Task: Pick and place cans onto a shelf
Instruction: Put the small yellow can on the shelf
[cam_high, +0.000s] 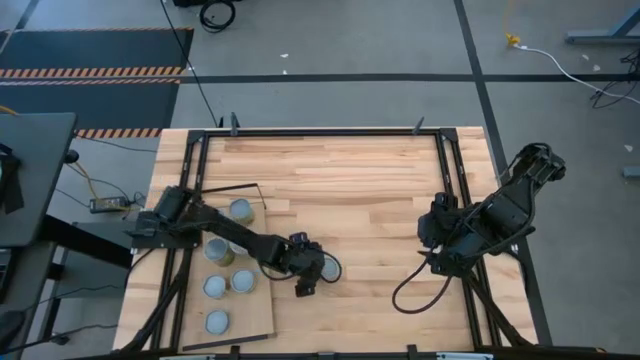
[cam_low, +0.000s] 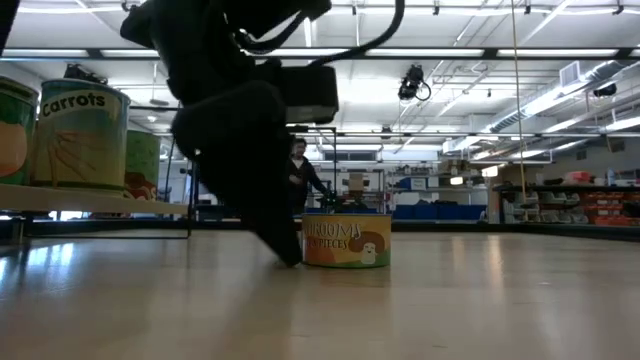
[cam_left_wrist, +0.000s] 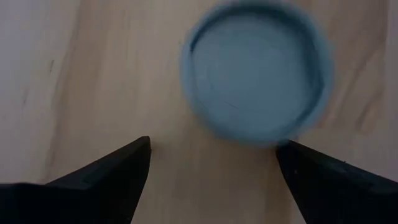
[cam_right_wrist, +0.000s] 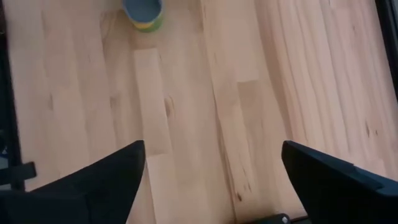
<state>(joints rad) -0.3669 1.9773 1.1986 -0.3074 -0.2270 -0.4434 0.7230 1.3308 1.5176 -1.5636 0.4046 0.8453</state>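
On the planked counter (cam_high: 360, 190), the left tool (cam_high: 304, 288) hangs with fingers spread right beside a lone can (cam_left_wrist: 256, 78), ready to carry it to the shelf (cam_high: 262, 312) close beside, while the right tool (cam_high: 428, 262) waits released, well apart.

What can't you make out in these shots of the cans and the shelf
- Can on the table: low view, its label is half hidden by the left arm.
- Same can: left wrist view, only the blurred lid shows.
- Cans on the shelf: high view, labels too small to read.
- Left-hand can: low view, cut off by the edge.
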